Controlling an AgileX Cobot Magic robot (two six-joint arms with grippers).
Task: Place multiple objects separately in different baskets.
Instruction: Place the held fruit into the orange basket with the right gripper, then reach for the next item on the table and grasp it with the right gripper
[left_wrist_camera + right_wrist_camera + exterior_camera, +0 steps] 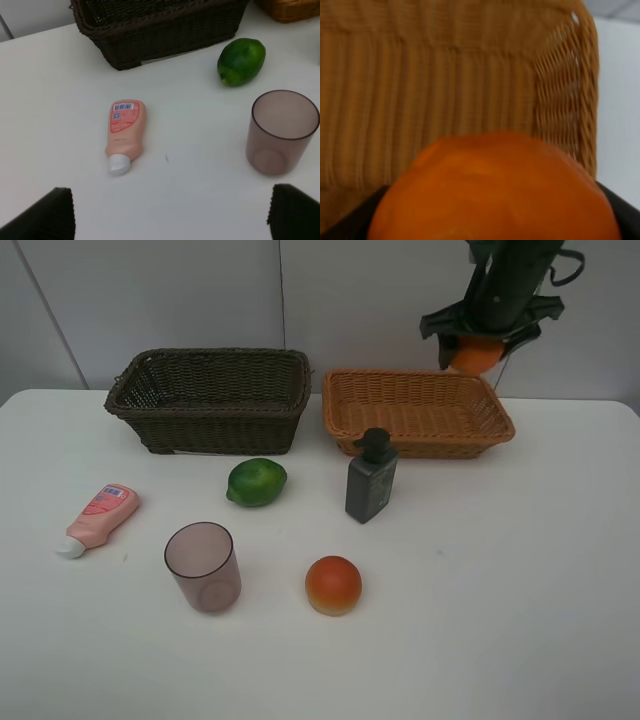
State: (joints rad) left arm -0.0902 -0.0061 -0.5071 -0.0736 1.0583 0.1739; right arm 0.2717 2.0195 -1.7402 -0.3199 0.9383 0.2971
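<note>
The right gripper hangs above the tan basket, its jaws closed on the mandarin. The right wrist view is blurred, but the mandarin fills the foreground with the weave of the tan basket below it. It seems to hang over the basket's far right corner, clear of the rim.

The left gripper is out of the high view. Its own camera shows the jaws spread wide and empty, with the dark fingertips well apart above the table.

The dark basket stands just left of the tan one. In front of them on the table lie the lime and the upright bottle. Nearer the camera are the tube on its side at the left, the upright cup and the red fruit. All five stand apart from each other.
</note>
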